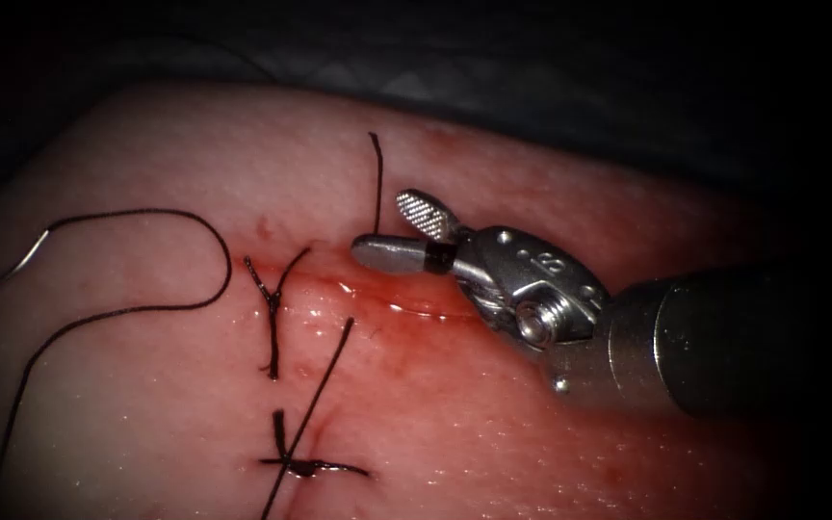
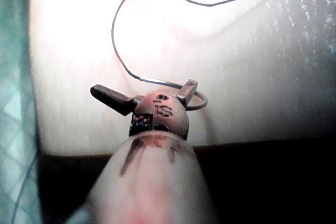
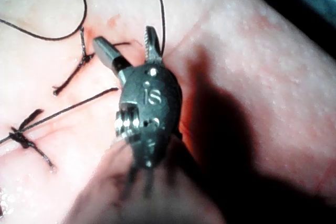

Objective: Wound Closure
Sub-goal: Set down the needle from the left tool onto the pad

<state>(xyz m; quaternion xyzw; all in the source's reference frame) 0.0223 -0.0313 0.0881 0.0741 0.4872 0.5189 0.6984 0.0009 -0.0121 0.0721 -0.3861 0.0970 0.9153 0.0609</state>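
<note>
My right arm's silver needle driver (image 1: pixel 399 231) has its two jaws spread apart and holds nothing; its lower jaw lies flat over the upper end of the wet red cut (image 1: pixel 377 303) and its ribbed upper jaw tilts up beside a short upright end of black thread (image 1: pixel 377 178), close to it but, as far as I can tell, not gripping it. In the right wrist view the same tool (image 3: pixel 128 51) shows its jaws wide, the thread end (image 3: pixel 160 19) running just past one tip. My left arm's tool (image 2: pixel 147 94) also has its jaws spread, and the thin curved steel needle (image 2: pixel 197 100) sits at one jaw, though I cannot tell whether that jaw touches it or merely crosses in front. The needle lies on top of the pale pink pork tissue (image 2: pixel 262 66), not in it, trailing the long black thread (image 2: pixel 118 40). In the endoscope view that needle (image 1: pixel 12 268) rests well left of the cut, its thread (image 1: pixel 195 289) looping across the tissue (image 1: pixel 551 433). Two knotted black stitches (image 1: pixel 270 308) (image 1: pixel 300 467) cross the cut line, with red fluid (image 1: pixel 416 327) pooled along it.
</note>
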